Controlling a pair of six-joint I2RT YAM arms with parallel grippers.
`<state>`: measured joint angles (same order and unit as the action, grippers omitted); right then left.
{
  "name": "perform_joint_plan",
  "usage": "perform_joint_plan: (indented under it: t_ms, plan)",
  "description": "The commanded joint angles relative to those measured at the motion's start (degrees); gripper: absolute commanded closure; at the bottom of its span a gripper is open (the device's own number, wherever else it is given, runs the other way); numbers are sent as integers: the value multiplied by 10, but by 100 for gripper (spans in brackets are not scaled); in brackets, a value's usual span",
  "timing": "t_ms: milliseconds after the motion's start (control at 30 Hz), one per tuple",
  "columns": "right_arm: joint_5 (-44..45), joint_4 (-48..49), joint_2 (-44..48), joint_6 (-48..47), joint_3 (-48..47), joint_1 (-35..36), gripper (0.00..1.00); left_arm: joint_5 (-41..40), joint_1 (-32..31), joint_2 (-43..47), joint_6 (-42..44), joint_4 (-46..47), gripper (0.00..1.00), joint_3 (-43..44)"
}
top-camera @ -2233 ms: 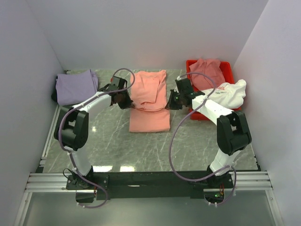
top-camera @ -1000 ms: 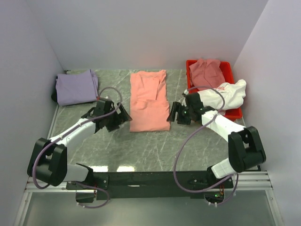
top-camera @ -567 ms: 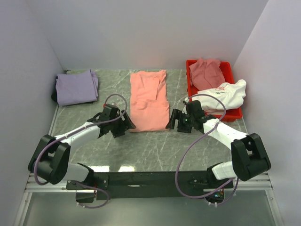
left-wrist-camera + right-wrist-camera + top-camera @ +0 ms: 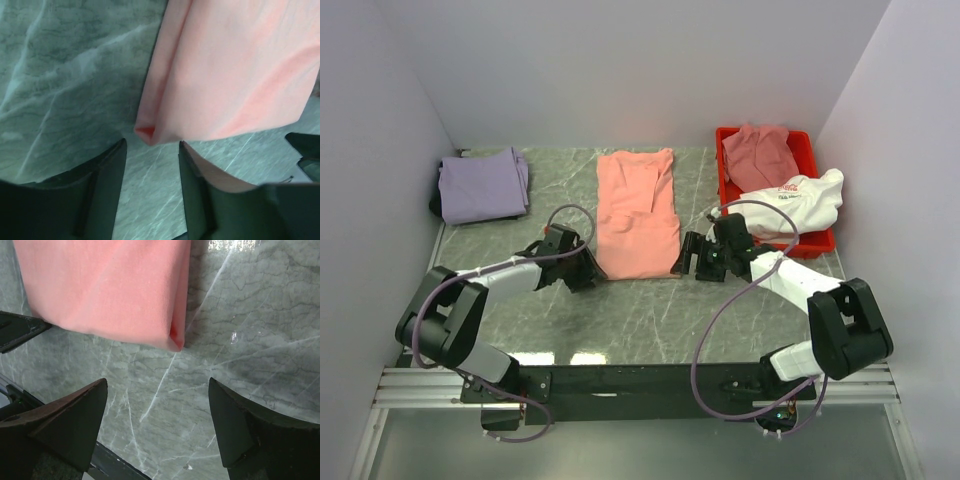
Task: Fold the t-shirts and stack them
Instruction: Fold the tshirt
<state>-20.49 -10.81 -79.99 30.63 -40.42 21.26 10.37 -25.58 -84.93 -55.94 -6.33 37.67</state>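
Observation:
The salmon-pink t-shirt point(image 4: 636, 215) lies flat on the table as a long folded strip, its near edge facing the arms. My left gripper point(image 4: 590, 272) sits low at the shirt's near left corner point(image 4: 148, 132), which lies just ahead of the half-spread fingers point(image 4: 112, 170), not between them. My right gripper point(image 4: 683, 260) is at the near right corner point(image 4: 175, 342), jaws wide and empty over bare table. A lavender t-shirt point(image 4: 482, 183) lies folded at the far left. A dusty rose t-shirt point(image 4: 760, 152) and a white printed t-shirt point(image 4: 800, 198) are in and over the red bin.
The red bin point(image 4: 724, 140) stands at the far right, close behind my right arm. White walls close in the table point(image 4: 650, 310) on three sides. A metal rail runs along the table's left edge point(image 4: 428, 280).
Both grippers have come down to the salmon shirt's near corners, the left sliding right toward its corner. The left jaws have narrowed; the shirt has not moved in the last second.

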Motion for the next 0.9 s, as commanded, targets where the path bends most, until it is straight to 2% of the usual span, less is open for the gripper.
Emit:
perform_joint_plan:
  t_ms: [0, 100, 200, 267, 400, 500, 600, 633, 700, 733, 767, 867]
  plan:
    - [-3, 17, -9, 0, -6, 5, 13, -23, 1, -25, -9, 13, 52, 15]
    - [12, 22, -17, -6, -5, 13, 15, -26, 4, -45, -9, 11, 62, 25]
    - [33, 27, -32, -13, -11, 23, 25, -27, 4, -58, -10, 13, 72, 25]
    - [38, 32, -44, -11, -15, 27, 27, -26, 4, -64, -11, 14, 79, 25]
    - [49, 47, -75, -10, -28, 44, 35, -34, 4, -68, -9, 11, 99, 30]
    - [70, 59, -94, -15, -38, 52, 39, -41, 4, -67, -5, 16, 99, 28]
    - [80, 64, -116, -15, -52, 53, 52, -44, 4, -64, -3, 18, 99, 27]
    - [80, 62, -119, -15, -60, 56, 63, -45, 4, -63, -3, 15, 99, 27]
    - [75, 53, -125, -17, -66, 63, 78, -47, 4, -60, -5, 13, 99, 26]
    - [73, 47, -124, -19, -69, 68, 91, -47, 4, -57, -6, 13, 99, 24]
    - [74, 38, -120, -22, -70, 81, 97, -45, 4, -49, -6, 14, 99, 22]
    - [87, -24, -87, -25, -71, 112, 100, -47, 4, -16, -12, 9, 99, 5]
